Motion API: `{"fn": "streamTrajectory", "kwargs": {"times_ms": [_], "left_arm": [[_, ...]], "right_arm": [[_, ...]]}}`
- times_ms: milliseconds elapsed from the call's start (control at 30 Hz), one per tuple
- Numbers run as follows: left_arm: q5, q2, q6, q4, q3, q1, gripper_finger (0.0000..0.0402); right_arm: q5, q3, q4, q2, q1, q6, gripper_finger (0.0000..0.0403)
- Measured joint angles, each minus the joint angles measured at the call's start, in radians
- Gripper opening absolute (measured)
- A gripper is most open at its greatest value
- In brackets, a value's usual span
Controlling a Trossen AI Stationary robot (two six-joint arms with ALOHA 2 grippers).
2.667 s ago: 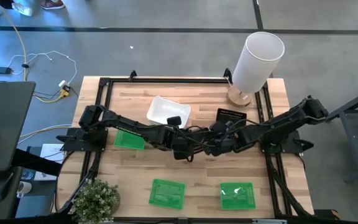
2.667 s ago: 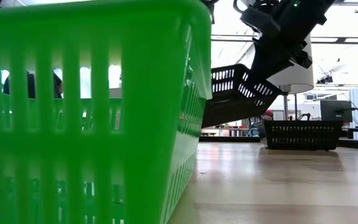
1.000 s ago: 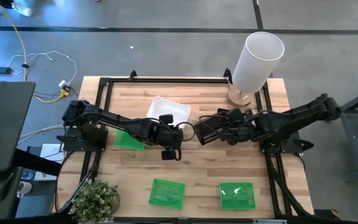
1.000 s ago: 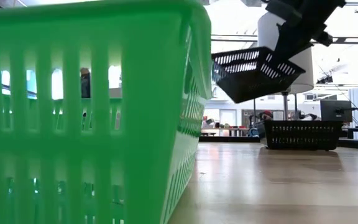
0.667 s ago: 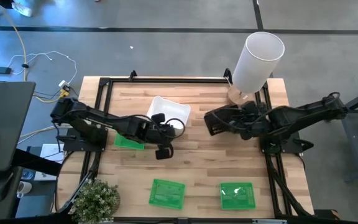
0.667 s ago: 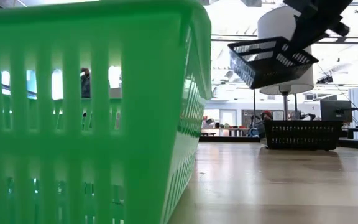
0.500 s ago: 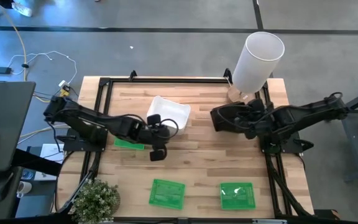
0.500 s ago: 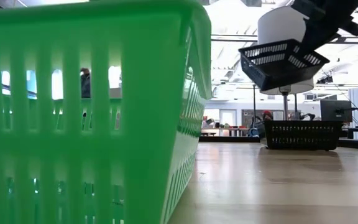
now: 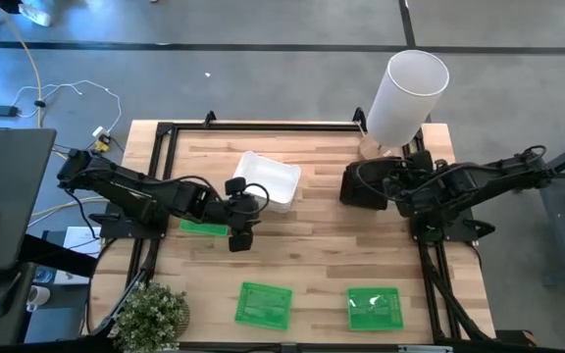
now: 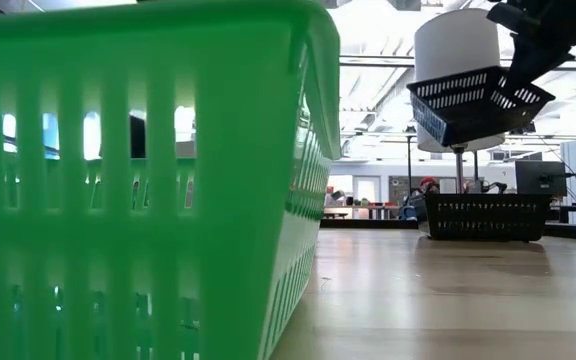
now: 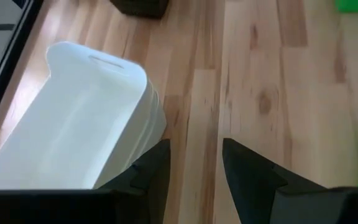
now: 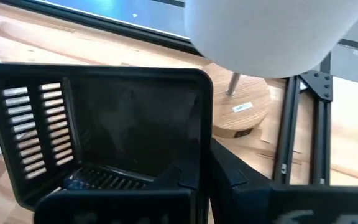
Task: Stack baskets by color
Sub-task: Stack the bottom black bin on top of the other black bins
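Observation:
My right gripper (image 9: 388,186) is shut on a black slotted basket (image 9: 363,184) and holds it in the air, over a second black basket (image 10: 486,217) that stands on the table at the far right. A white basket stack (image 9: 266,179) rests on its base at the far middle. My left gripper (image 9: 238,235) hangs open over bare wood just near of the stack, with nothing between its fingers (image 11: 157,168). A green basket (image 9: 204,226) lies partly under the left arm. Two more green baskets (image 9: 264,304) (image 9: 375,307) sit by the near edge. My right gripper grips the black basket by one side wall close to a corner (image 12: 199,158), one finger inside the basket and one outside. The fingers reach it from the table's right side, slanting downward. The basket is lifted clear, its open top up and a little tilted (image 10: 478,100).
A tall white cylinder (image 9: 407,90) on a round wooden foot stands at the far right corner, right behind the held basket. A potted plant (image 9: 152,314) sits at the near left corner. Bare wood lies open in the table's middle. Black frame rails run along the table's edges.
My right gripper has carried the black basket up and toward the table's far right, and has rolled, so the steeply tilted basket is now nearly level above the other black one. My left gripper has drawn back toward the table's left edge, opening partway.

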Motion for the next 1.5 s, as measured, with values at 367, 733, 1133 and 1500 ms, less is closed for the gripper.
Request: {"fn": "streamTrajectory", "kwargs": {"times_ms": [367,733,1133,1500], "left_arm": [[-0.001,0.002,0.011,-0.006,0.0,0.0,0.0133],[0.016,0.003,0.008,-0.005,0.0,0.0,0.0133],[0.017,0.003,0.002,-0.005,0.0,0.0,0.0133],[0.017,0.003,0.028,-0.005,0.0,0.0,0.0133]], "right_arm": [[0.032,-0.078,-0.052,-0.082,0.0,0.069,0.0],[-0.019,-0.272,0.153,-0.302,-0.002,0.137,0.0],[-0.145,-0.298,0.274,-0.34,-0.002,0.298,0.0],[-0.166,-0.277,0.286,-0.291,-0.002,0.405,0.0]]}}
